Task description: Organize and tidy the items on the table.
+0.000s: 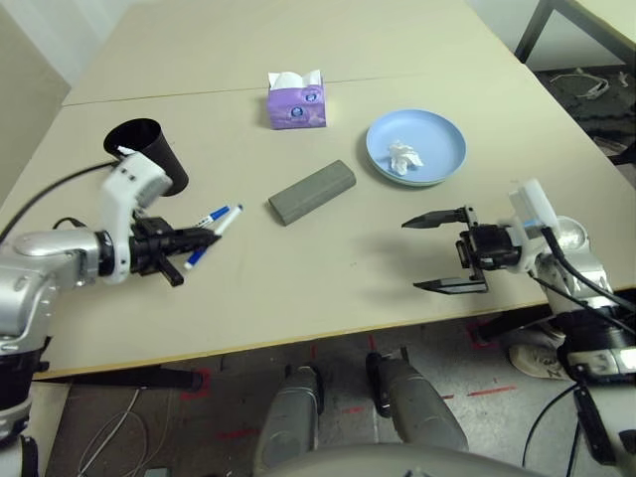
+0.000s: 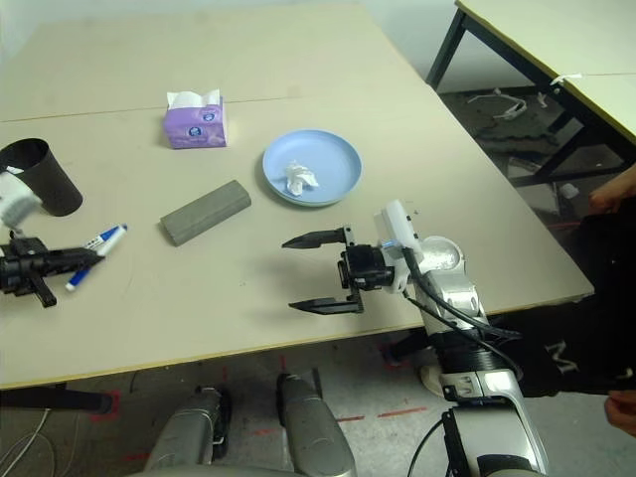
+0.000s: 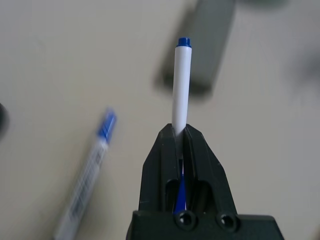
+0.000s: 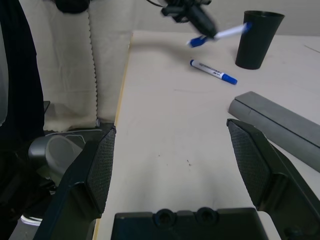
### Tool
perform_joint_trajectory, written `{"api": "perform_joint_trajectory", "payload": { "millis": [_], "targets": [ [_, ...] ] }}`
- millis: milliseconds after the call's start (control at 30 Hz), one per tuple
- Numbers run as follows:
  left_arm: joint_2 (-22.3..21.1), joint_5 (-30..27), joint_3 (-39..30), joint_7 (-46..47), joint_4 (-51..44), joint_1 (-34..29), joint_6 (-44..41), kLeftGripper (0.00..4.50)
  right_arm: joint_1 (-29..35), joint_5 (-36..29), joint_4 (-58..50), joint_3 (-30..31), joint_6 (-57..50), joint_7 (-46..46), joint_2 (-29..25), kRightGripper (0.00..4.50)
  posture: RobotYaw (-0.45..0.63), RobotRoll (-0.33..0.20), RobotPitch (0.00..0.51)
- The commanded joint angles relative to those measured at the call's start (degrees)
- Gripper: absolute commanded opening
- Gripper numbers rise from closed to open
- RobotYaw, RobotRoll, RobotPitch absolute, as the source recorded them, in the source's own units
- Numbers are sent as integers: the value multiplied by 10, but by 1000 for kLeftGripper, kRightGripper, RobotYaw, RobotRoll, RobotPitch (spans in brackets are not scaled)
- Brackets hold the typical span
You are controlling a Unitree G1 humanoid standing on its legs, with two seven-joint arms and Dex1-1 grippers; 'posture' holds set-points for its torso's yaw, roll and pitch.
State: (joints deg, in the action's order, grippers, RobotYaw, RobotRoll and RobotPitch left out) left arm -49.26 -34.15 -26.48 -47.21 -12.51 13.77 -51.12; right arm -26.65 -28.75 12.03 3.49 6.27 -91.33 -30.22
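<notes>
My left tool (image 1: 195, 239) is clamped on one marker (image 3: 181, 85), lifted off the surface (image 1: 328, 288) just in front of the black cup (image 1: 151, 151); I judge the next move is carrying it up over the cup's rim and dropping it in. The second marker (image 4: 213, 71) lies below, beside the cup. My right tool (image 1: 442, 253) hangs spread, empty, well away toward the near edge.

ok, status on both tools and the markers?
Left tool shut on one marker, lifted off the table. Right tool open, empty. Second marker lies beside the black cup. Nothing in the way.
</notes>
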Motion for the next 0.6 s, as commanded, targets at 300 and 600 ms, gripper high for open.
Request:
{"api": "perform_joint_trajectory", "payload": {
  "millis": [300,600],
  "targets": [
    [66,66,-72,177,102,102,200,24,-34,-34,-15,-33,-125,126,34,4500,-32,0,178],
    [41,132,-19,156,315,237,393,24,-12,-28,-50,-34,-156,154,24,4500,-67,0,168]
  ]
}}
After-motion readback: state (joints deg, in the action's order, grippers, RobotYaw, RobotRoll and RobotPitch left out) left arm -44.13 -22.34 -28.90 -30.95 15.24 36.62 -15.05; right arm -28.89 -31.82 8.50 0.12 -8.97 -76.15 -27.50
